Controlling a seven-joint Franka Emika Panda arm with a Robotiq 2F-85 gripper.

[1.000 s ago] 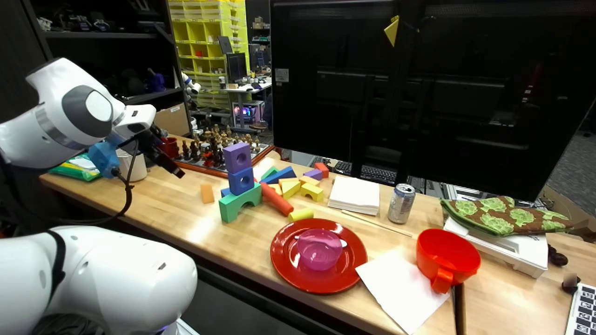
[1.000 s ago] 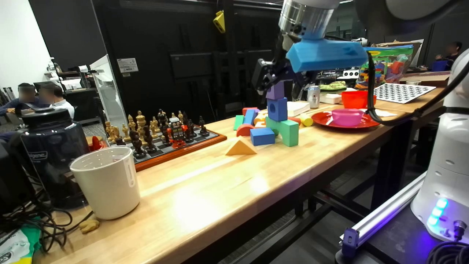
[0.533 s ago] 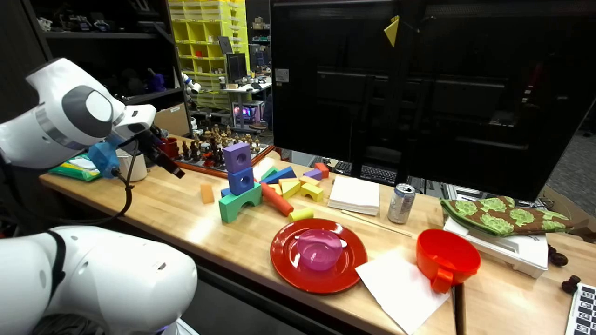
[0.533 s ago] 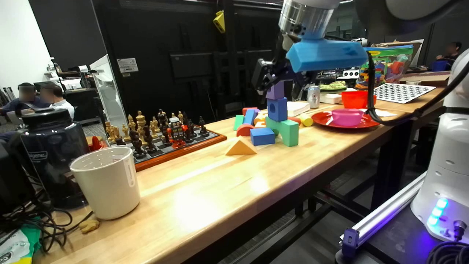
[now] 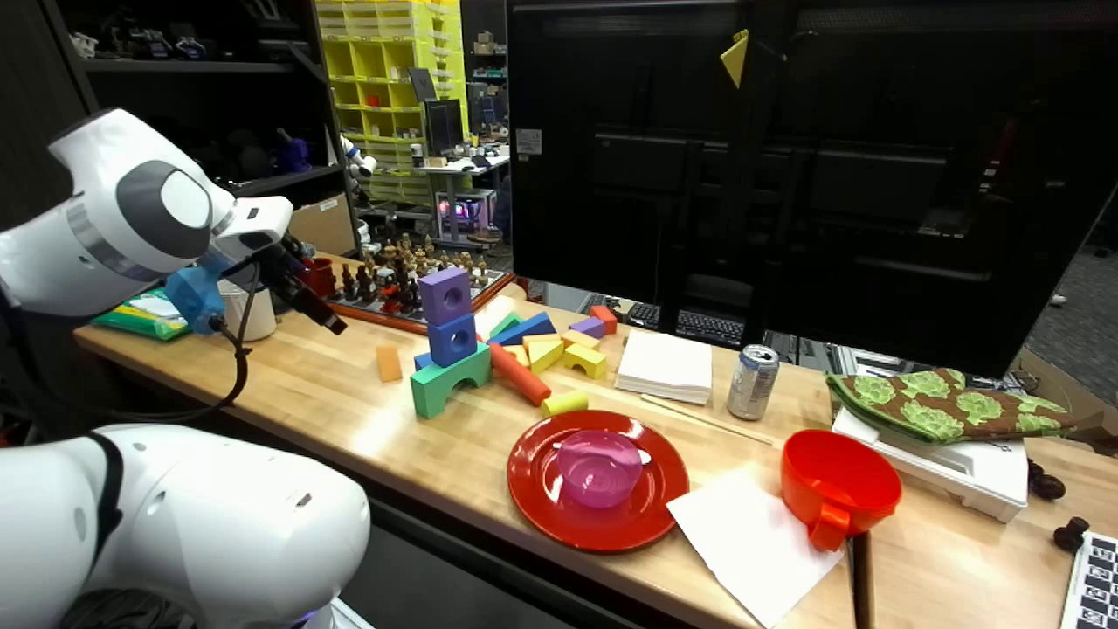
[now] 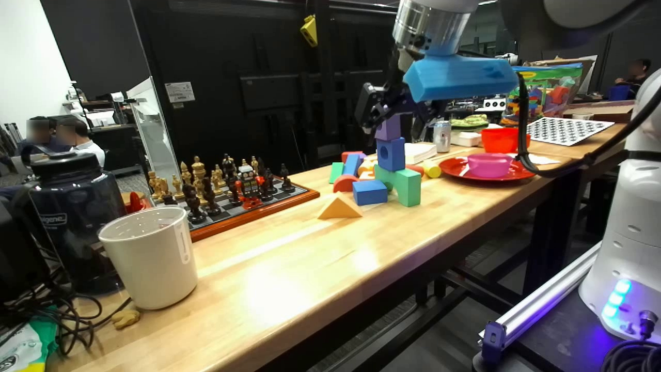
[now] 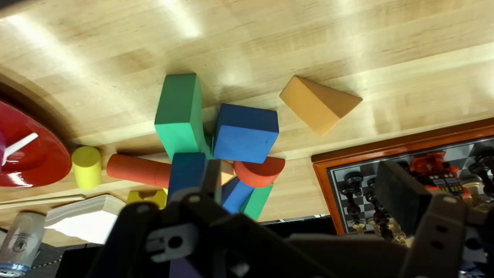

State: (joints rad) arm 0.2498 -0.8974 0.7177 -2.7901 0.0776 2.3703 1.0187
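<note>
My gripper is open and empty above the table. It also shows in both exterior views. A tower stands upright: a green arch block at the base, a blue block with a hole, and a purple block on top. In the wrist view one finger partly covers the tower; whether they touch cannot be told. An orange triangular block and a blue rectangular block lie near the tower. A red half-round block lies beside the blue one.
A chessboard with pieces lies along the back. A white cup stands at the table's end. A red plate holds a pink bowl. Loose blocks, white napkins, a can and a red mug stand further along.
</note>
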